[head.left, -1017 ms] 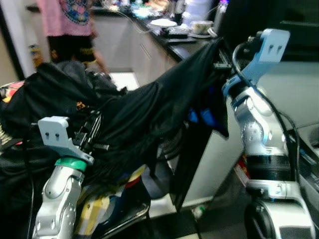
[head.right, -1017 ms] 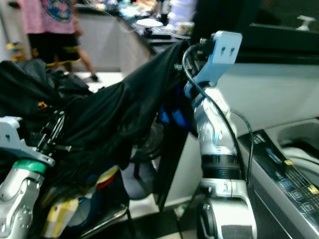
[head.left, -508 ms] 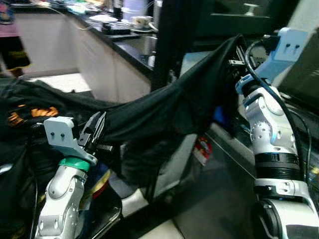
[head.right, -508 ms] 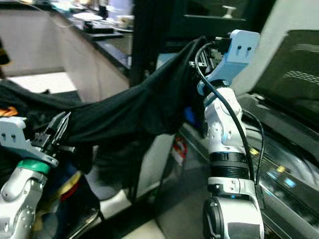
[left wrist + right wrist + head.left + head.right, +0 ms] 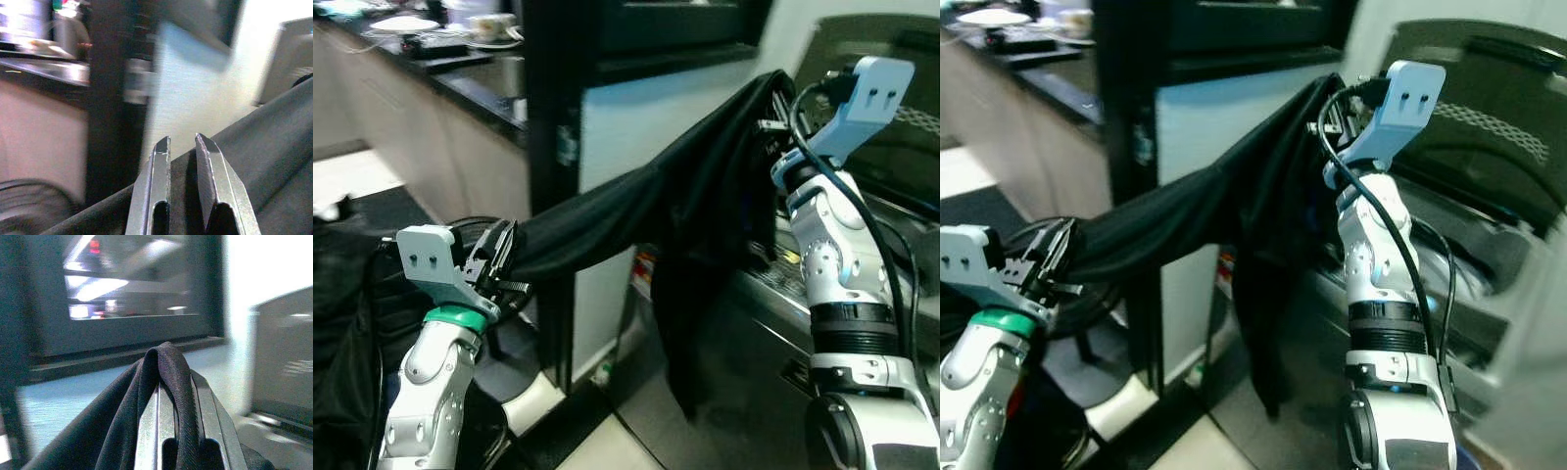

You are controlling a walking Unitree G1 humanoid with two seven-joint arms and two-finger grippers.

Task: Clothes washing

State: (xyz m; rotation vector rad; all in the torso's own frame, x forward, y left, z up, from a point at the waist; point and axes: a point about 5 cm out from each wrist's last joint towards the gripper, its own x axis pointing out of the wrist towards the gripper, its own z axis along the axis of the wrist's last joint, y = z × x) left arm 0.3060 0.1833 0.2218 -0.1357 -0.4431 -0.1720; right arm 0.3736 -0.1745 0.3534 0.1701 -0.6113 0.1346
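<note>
**Black garment strung between both arms by the washer**

A kitchen with a dark countertop [image 5: 460,83] runs off toward eleven o'clock, and a tall black-framed cabinet [image 5: 548,196] stands at twelve. At three o'clock sits the grey top-loading washing machine [image 5: 1489,255], lid raised. The long black cloth garment [image 5: 666,206] stretches from nine o'clock up to one o'clock, its tail hanging down in the middle. The right gripper [image 5: 176,396] is raised high, fingers pinched tight on a fold. The left gripper [image 5: 183,166], lower, stands open with the cloth lying against its fingers.
</note>
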